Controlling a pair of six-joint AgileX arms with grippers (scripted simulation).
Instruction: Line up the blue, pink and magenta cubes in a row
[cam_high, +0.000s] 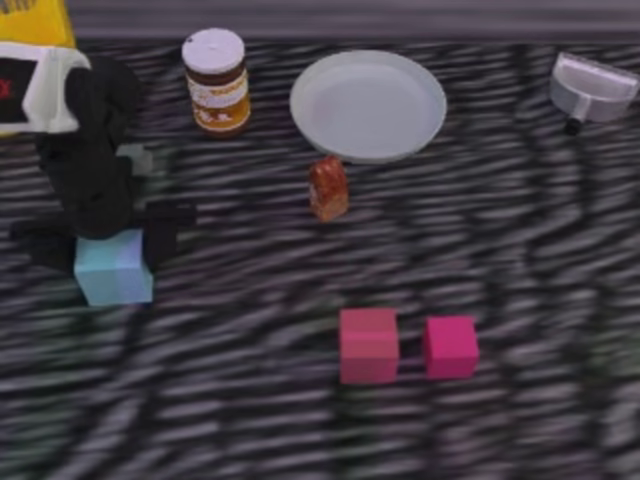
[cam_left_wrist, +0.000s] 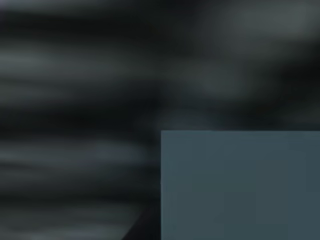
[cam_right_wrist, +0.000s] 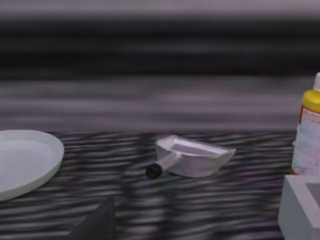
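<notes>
My left claw sits over the blue cube at the desk's left side, fingers splayed to either flank of it. I cannot tell whether they have closed on it or only bracket it; the left wrist view shows just one flat face of the blue cube filling a corner, with dark desk beyond. My right arm is out of the top view, so I cannot see its claw.

Nearest the front edge, the pink cube and the magenta cube stand side by side, a narrow gap between them, already a short row. The blue cube lies well apart from them to the left and a little farther back.

I judge the risks to be these. If my grip is shallow or off-centre, the large cube may twist or slip when lifted. Carrying it across low could clip the pink cube and knock the pair out of line. Setting it down skewed would spoil the row.

Farther back, an orange-brown figure stands near the middle. Beyond it are a white plate, a jar and, at far right, a dustpan. The right wrist view shows a yellow-capped bottle too.

Counting: three cubes, one of each colour; one figure, one plate, one jar, one dustpan, one bottle.
</notes>
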